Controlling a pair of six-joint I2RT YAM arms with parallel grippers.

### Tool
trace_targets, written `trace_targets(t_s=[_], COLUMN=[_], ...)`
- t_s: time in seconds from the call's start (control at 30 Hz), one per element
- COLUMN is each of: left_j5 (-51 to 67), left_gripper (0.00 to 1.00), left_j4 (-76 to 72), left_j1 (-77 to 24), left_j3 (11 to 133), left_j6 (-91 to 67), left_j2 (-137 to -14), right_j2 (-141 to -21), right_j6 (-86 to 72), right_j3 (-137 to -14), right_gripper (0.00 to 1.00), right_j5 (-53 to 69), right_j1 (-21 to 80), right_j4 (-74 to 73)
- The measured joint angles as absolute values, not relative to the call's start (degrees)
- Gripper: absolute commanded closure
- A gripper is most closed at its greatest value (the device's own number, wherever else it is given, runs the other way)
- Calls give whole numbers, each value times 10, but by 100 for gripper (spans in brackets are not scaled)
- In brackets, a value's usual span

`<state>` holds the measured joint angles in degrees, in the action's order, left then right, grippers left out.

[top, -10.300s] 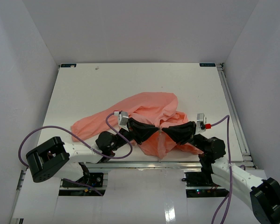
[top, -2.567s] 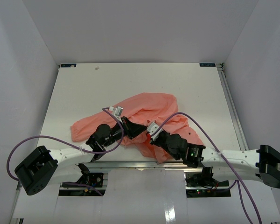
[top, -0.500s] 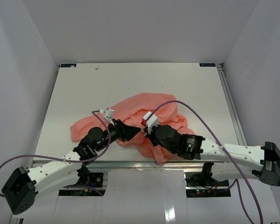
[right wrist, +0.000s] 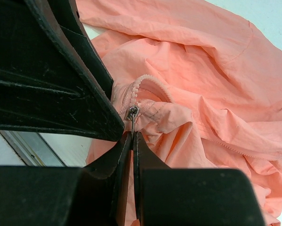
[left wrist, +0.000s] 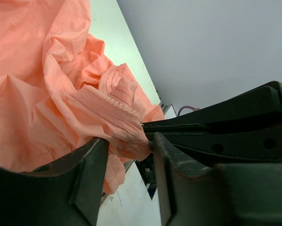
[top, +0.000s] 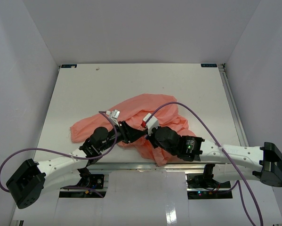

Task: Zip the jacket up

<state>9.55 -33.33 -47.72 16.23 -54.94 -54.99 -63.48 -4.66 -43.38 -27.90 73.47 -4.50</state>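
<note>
Here, right gripper point(right wrist: 132, 134) clamped the zipper pull point(right wrist: 132, 114) at its tips; teeth point(right wrist: 148, 80) curved up and away. Left gripper point(left wrist: 126, 142) straddled a fold of the jacket point(left wrist: 32, 94) alongside, jaws apart, grip unclear.

The jacket point(top: 150, 106) runs off both wrist views' edges (zipper point(right wrist: 140, 80) too small from above).

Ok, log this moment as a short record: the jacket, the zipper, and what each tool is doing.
jacket: salmon pink, crumpled near the front of the table
zipper teeth: exposed along a bunched edge
left tool: open around a fold of fabric beside the teeth
right tool: shut, pinching the zipper pull
layout: both tools meet tip to tip at the jacket's near edge
</note>
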Motion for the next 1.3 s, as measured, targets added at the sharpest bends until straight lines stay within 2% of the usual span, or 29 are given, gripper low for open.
trace_targets(t_s=[0.1,0.17,0.2,0.57,1.3], left_j5=[99,101,101,102,120], left_gripper=[75,99,100,100,100], left_j4=[-340,-346,-347,-328,-314], left_j1=[-477,-477,-477,-477,-467], left_j3=[162,162,162,165,195], left_j6=[-545,-541,-538,-485,-404], left_j2=[-551,-551,-551,-553,-587], right_j2=[-635,-635,-635,-635,-724], right_j6=[-49,-50,-50,-39,64], right_j3=[-433,-433,-433,-445,-569], right_gripper=[92,92,92,92,92], right_j5=[-279,-279,-279,-289,-328], right_j1=[735,735,735,735,724], right_j4=[-44,-43,-43,-75,-186])
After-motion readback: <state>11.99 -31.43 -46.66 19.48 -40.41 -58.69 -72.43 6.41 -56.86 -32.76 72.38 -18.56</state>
